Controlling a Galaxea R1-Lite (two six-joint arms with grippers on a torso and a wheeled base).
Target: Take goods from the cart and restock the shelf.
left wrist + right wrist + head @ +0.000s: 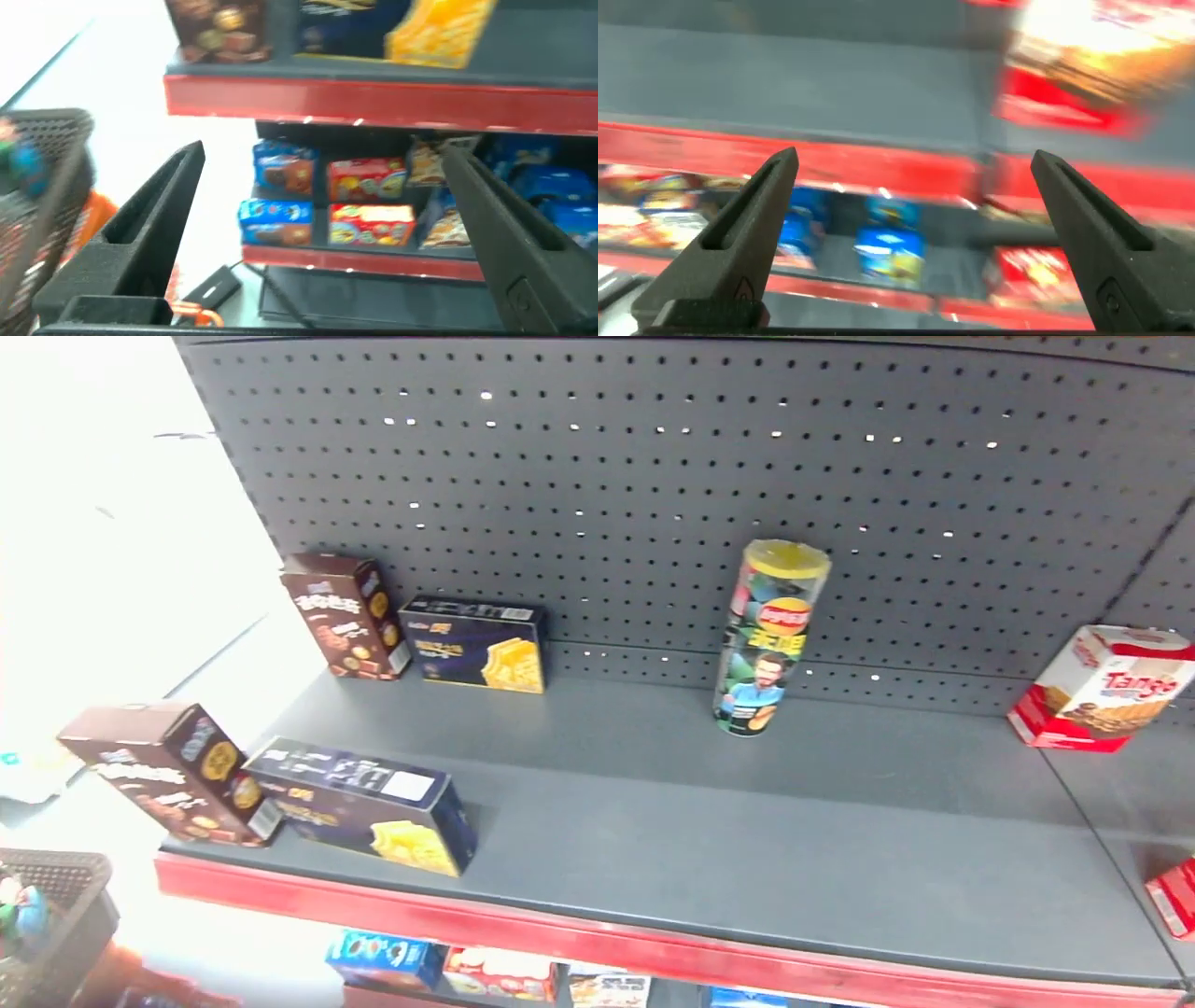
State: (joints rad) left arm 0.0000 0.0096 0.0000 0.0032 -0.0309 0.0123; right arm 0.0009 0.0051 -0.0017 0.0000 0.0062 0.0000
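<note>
A grey shelf (709,840) with a red front lip carries two brown snack boxes (177,770) (345,614), two dark blue boxes with yellow print (369,805) (478,644), a tall crisp can (770,637) with a yellow lid, and a red and white wafer box (1106,686). A black wire cart basket (51,919) stands at the lower left, and its mesh wall (47,205) is close to my left gripper. My left gripper (322,173) is open and holds nothing, below the shelf's red lip (374,98). My right gripper (915,182) is open too, facing the red lip (831,154).
Lower shelves hold blue and red packets (322,201) (887,247). A perforated dark back panel (653,476) rises behind the shelf. Another red box (1174,896) pokes in at the right edge. Bare shelf surface lies between the blue boxes and the wafer box.
</note>
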